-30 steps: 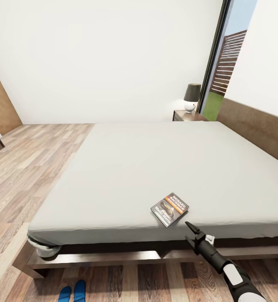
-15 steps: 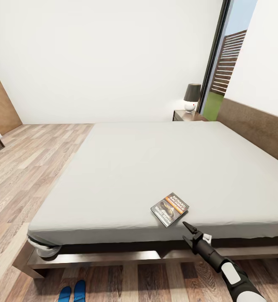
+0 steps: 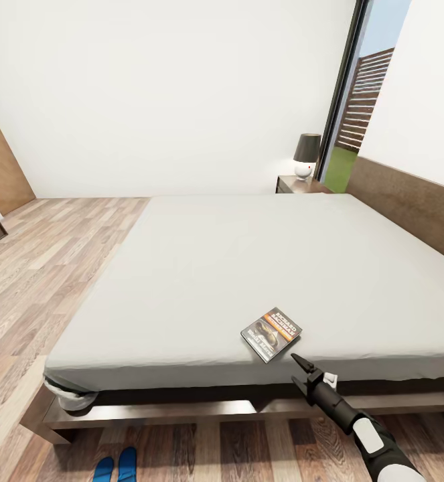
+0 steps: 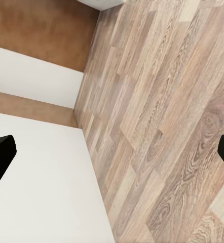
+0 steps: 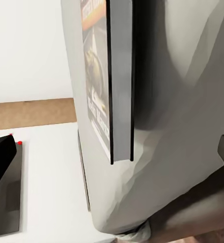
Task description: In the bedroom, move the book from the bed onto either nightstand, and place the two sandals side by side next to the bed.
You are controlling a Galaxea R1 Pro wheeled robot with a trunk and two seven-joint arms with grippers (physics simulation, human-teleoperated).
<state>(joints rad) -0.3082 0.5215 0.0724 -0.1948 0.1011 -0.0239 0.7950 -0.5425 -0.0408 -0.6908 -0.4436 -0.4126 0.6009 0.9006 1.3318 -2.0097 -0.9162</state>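
Moved: right gripper (image 3: pixel 299 372) has crept slightly closer to the book (image 3: pixel 271 333).
Right jaws: apart, nothing held.
Book: flat on the bed (image 3: pixel 248 268), just ahead of the fingertips.
Sandals (image 3: pixel 116 465): floor, left of the gripper.
Left gripper (image 4: pixel 112 152): jaws apart over floor.

Domestic bedroom: double bed (image 3: pixel 248 268), nightstand (image 3: pixel 301 184) bearing a lamp (image 3: pixel 307 155), wood-plank floor (image 3: pixel 41 254), white walls.

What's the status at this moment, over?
Right gripper open, just short of the book. Left gripper open over the wood floor. Book flat near the bed edge, untouched. Sandals paired beside the bed. Nothing in the way.
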